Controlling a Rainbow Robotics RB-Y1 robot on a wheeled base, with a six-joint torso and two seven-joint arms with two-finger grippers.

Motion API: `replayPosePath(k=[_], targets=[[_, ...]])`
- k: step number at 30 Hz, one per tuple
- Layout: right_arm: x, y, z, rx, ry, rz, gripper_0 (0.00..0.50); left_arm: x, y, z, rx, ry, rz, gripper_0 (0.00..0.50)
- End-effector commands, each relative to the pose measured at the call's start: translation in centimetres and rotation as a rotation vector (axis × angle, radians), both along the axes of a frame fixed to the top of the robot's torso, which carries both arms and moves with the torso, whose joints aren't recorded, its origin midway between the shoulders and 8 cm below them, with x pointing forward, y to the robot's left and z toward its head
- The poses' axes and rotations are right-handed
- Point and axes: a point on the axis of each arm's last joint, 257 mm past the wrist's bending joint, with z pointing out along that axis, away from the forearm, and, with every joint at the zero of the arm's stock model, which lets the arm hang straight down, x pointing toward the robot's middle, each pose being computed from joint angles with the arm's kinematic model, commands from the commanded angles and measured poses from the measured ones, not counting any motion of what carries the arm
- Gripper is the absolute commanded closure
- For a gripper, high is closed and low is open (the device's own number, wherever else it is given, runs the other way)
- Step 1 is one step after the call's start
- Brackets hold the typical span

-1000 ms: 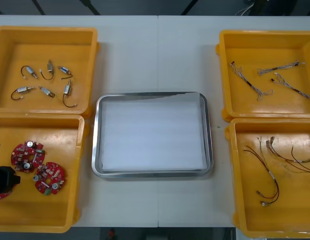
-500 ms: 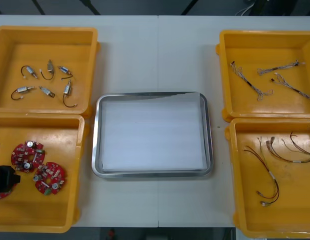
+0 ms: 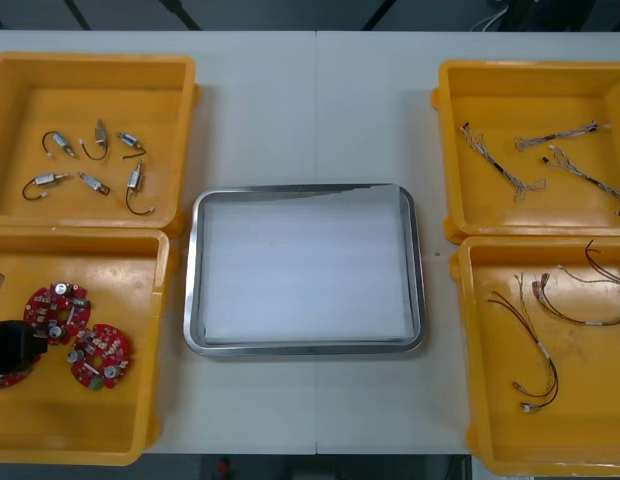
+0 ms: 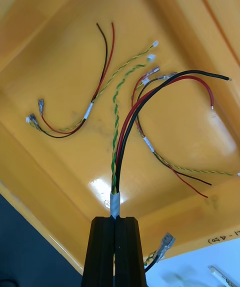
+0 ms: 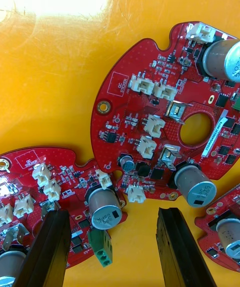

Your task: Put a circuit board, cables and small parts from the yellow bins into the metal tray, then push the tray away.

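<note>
Left gripper [image 5: 111, 212] hanging spread open just over round red circuit boards [image 5: 165, 127] in the near-left yellow bin [image 3: 110, 285] | right gripper [image 4: 116, 222] pinching a red and yellow cable [image 4: 122, 147] above the near-right yellow bin [image 4: 50, 42], other cables [image 4: 88, 111] lying inside | metal tray [image 3: 190, 280] sitting between bins, white inside | far-left yellow bin [image 3: 90, 60] holding small metal parts [image 3: 135, 178]

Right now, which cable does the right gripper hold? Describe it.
Start at the nearer yellow bin on the robot's right. Among its red-and-black cables, the held cable is pinched at its white band by the shut right gripper; the other cables lie loose on the bin floor.
</note>
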Motion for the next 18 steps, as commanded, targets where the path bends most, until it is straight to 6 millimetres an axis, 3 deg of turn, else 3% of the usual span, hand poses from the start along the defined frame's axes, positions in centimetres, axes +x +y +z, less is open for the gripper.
replayPosePath(k=[1,10,18], targets=[[0.9,1.9,2.7,0.031,-0.073,-0.052,0.500,-0.1,-0.5,0.2,0.026,0.017,-0.042,0.000],[1.0,5.2,3.4,0.076,-0.083,-0.125,0.500,-0.8,0.3,2.1,0.071,0.062,-0.049,0.000],[2.5,8.3,3.5,0.134,-0.114,-0.146,0.500,-0.2,0.4,3.2,0.090,0.046,-0.068,0.000]])
